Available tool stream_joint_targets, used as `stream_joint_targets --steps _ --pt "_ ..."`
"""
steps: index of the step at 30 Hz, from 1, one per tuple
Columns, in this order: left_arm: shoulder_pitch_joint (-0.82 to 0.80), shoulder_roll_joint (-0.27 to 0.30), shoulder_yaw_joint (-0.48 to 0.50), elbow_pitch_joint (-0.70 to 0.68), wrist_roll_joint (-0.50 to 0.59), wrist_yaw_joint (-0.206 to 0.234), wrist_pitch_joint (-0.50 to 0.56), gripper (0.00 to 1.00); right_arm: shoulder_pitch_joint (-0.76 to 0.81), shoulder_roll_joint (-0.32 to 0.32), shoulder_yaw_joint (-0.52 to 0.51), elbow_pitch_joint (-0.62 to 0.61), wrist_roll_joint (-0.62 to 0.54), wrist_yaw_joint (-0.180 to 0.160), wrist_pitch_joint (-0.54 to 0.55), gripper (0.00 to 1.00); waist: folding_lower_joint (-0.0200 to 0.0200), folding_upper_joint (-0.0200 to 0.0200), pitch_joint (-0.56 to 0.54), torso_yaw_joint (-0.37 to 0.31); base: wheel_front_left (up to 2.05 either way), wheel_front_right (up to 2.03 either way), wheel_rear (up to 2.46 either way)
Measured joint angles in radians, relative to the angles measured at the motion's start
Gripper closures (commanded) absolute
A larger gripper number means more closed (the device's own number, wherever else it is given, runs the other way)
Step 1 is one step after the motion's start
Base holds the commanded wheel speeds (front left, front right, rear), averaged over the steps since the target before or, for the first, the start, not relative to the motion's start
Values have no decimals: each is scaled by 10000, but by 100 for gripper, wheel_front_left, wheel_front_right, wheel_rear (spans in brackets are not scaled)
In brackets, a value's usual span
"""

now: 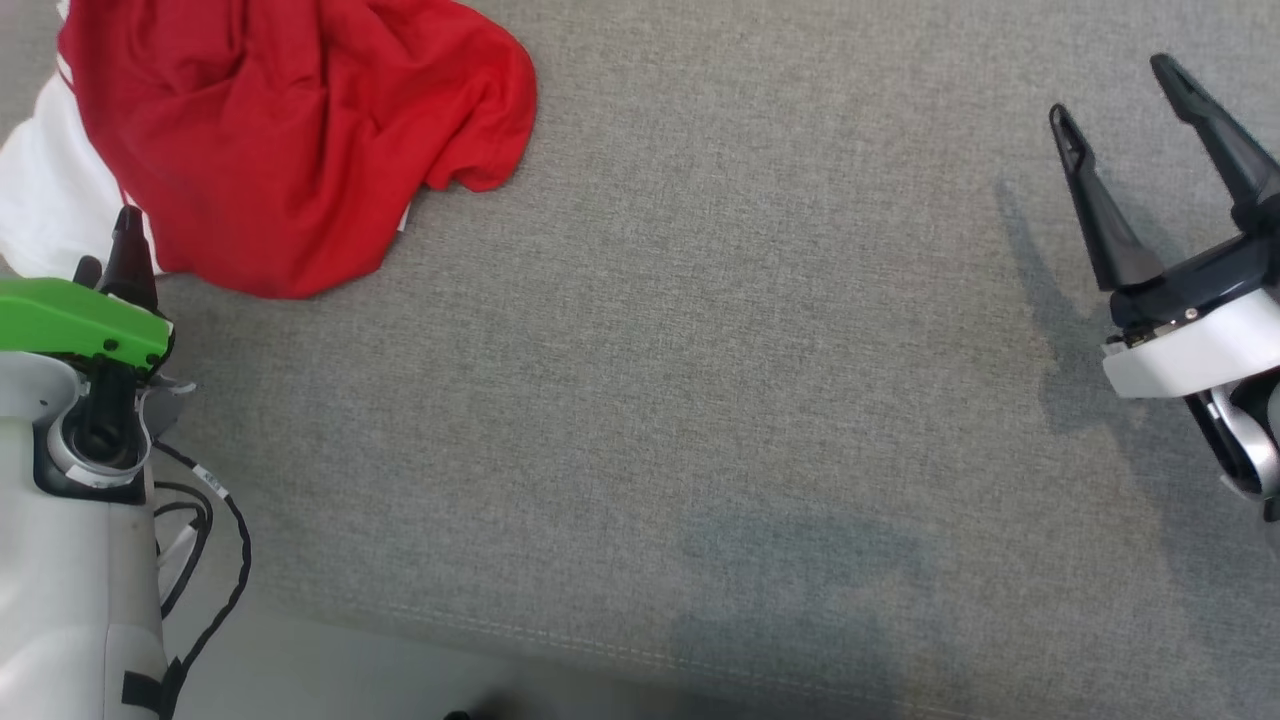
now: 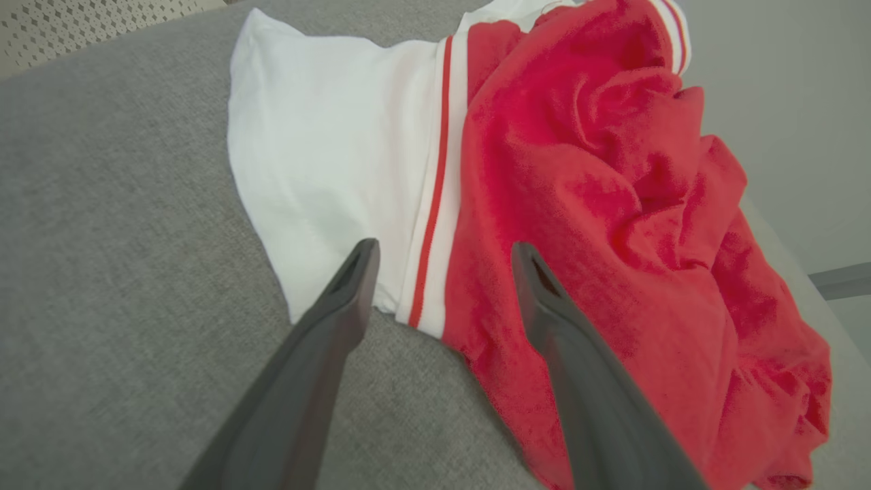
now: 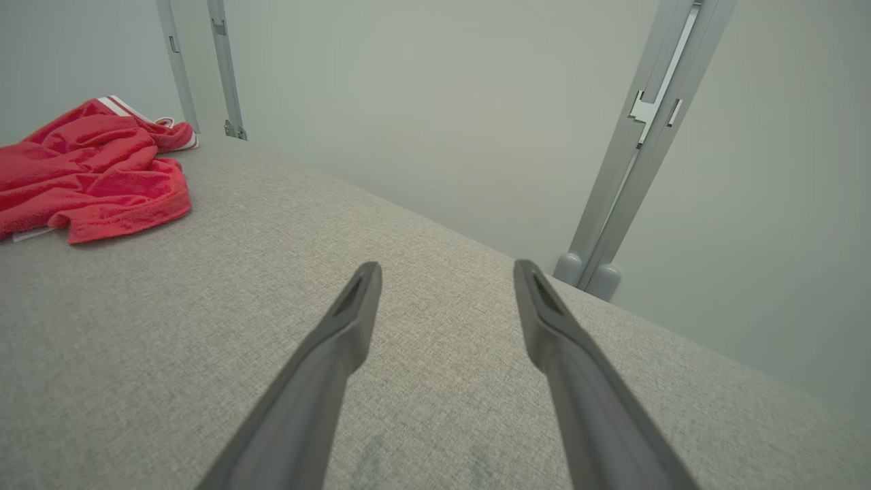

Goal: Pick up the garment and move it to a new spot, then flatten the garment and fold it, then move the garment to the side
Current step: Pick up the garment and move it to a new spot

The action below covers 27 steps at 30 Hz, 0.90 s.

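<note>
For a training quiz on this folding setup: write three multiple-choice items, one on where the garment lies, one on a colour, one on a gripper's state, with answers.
1. In the head view, where on the grey surface does the garment lie?
A. upper left
B. centre
C. lower right

2. What colour is the garment's sleeve?
A. black
B. white
C. blue

3. How do the jaws of the right gripper stand?
A. shut on the garment
B. open, holding nothing
C. shut, empty

Answers:
1 A: it lies bunched at the upper left corner, by the left gripper.
2 B: the left wrist view shows a white sleeve edged with a red stripe.
3 B: its jaws are spread over bare surface, far from the garment.
</note>
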Motion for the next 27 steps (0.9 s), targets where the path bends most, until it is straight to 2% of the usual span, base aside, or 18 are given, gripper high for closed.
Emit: stream_joint_targets --steps 4,7,8,10,15,21,24,27 --pt "-540 29 25 495 94 4 153 0 -334 -228 -161 -430 -92 -2 144 0 0 0 573 -116 0 0 0" --pt "-819 276 -59 895 583 31 130 0 -556 -424 -313 -692 -136 -2 215 0 0 0 991 -174 0 0 0" --pt "-910 345 -8 1035 619 31 50 27 -607 -447 -345 -725 -150 -2 215 0 0 0 1123 -191 0 0 0" --pt "-1133 384 123 1302 621 31 -59 100 -677 -451 -405 -750 -171 -2 213 0 0 0 1369 -224 0 0 0" --pt "-1642 374 309 1824 612 31 -265 100 -687 -533 -652 -677 -174 -111 190 0 0 0 1763 -280 0 0 0" --pt "-1867 299 380 1939 483 -52 -775 100 -647 -364 -740 -422 -107 -205 -56 0 0 0 1608 -225 0 0 0" --pt "-1976 307 42 1691 790 -441 -1244 100 -501 -276 -740 -228 -27 -230 -148 0 1 0 1420 -178 0 0 0" --pt "-2299 320 -479 1041 1304 -1011 -1781 100 -291 -92 -736 12 33 -282 -244 0 1 0 1187 -122 0 0 0"
